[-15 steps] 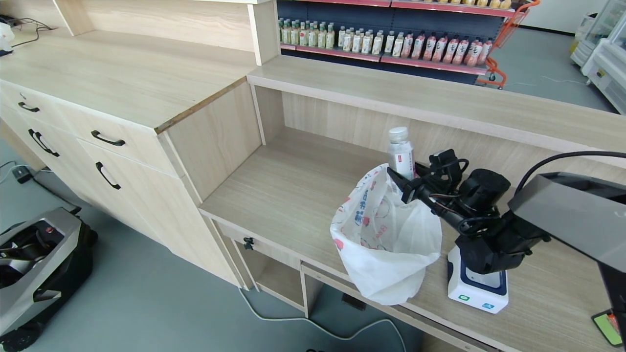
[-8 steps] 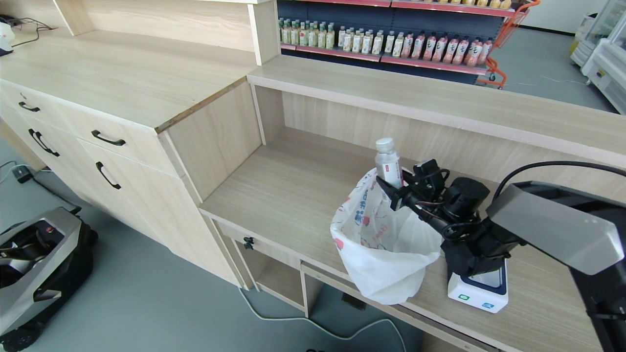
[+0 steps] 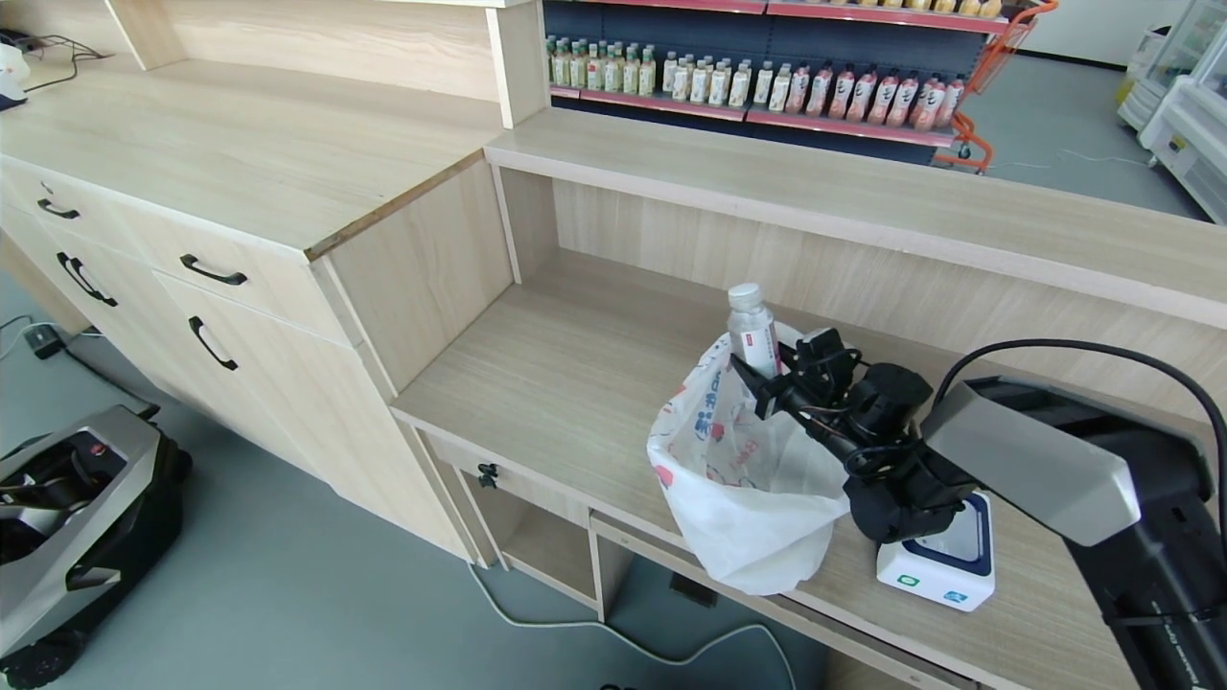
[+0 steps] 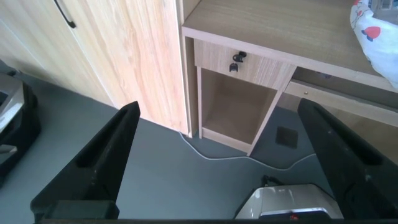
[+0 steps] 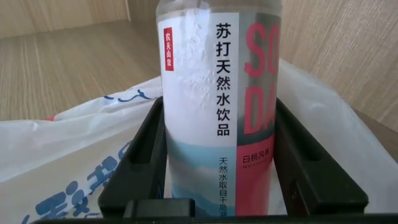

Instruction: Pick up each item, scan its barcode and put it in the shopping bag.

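Head view shows the right gripper (image 3: 767, 379) clamped on the upright bottle (image 3: 752, 335) at the shopping bag's (image 3: 738, 479) open mouth, bag at the counter's (image 3: 556, 374) front edge, scanner (image 3: 944, 575) just beside it rightward, wood surface stretching left to the side panel (image 3: 422, 268), while the left gripper (image 4: 219, 109) hangs wide open, holding nothing, above the floor (image 4: 155, 180).

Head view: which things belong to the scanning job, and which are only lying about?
Job: bottle, bag, scanner, right gripper holding the bottle.
Lying about: shelf drinks, drawers.
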{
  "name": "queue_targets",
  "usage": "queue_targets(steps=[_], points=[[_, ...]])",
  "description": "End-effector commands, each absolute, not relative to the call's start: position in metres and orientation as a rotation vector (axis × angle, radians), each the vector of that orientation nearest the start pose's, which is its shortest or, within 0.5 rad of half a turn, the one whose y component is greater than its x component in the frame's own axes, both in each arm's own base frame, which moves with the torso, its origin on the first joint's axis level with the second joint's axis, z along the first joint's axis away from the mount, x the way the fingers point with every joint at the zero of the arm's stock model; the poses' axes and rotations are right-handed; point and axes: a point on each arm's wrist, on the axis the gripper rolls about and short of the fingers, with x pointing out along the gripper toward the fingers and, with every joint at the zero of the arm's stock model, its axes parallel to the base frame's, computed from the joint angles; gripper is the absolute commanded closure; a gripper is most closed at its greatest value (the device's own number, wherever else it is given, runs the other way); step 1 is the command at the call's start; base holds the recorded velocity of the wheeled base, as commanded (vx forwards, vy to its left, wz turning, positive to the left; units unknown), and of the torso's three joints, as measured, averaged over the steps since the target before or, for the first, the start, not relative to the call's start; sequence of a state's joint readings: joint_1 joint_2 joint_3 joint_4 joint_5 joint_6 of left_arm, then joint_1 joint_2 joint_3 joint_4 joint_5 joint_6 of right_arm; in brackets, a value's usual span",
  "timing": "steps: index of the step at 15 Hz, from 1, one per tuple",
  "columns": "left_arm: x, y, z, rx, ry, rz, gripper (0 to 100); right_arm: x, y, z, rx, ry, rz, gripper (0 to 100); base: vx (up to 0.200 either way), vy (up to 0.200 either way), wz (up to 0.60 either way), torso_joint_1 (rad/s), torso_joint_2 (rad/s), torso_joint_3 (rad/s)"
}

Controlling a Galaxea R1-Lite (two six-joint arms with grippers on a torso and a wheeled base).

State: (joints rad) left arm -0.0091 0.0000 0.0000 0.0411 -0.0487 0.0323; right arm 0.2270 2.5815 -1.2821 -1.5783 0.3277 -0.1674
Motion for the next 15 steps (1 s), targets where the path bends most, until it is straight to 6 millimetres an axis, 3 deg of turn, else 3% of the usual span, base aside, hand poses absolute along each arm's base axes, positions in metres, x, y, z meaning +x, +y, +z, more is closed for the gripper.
queue_targets(steps=[1, 3, 11, 13, 15], points=[[-0.023, -0.001, 0.071, 0.031, 0.042, -0.059, 0, 0.459, 0.116, 0.026, -0.18, -0.301, 0.535, 100, 0.0, 0.0, 0.0, 0.0, 0.0, 0.0], [-0.023, -0.001, 0.071, 0.031, 0.042, -0.059, 0, 0.458, 0.116, 0.024, -0.183, -0.294, 0.536, 100, 0.0, 0.0, 0.0, 0.0, 0.0, 0.0], [-0.023, -0.001, 0.071, 0.031, 0.042, -0.059, 0, 0.45, 0.121, 0.055, -0.191, -0.351, 0.542, 100, 0.0, 0.0, 0.0, 0.0, 0.0, 0.0], [-0.023, -0.001, 0.071, 0.031, 0.042, -0.059, 0, 0.435, 0.119, 0.08, -0.186, -0.365, 0.55, 100, 0.0, 0.0, 0.0, 0.0, 0.0, 0.0], [-0.023, -0.001, 0.071, 0.031, 0.042, -0.059, 0, 0.407, 0.113, 0.102, -0.168, -0.327, 0.561, 100, 0.0, 0.0, 0.0, 0.0, 0.0, 0.0]])
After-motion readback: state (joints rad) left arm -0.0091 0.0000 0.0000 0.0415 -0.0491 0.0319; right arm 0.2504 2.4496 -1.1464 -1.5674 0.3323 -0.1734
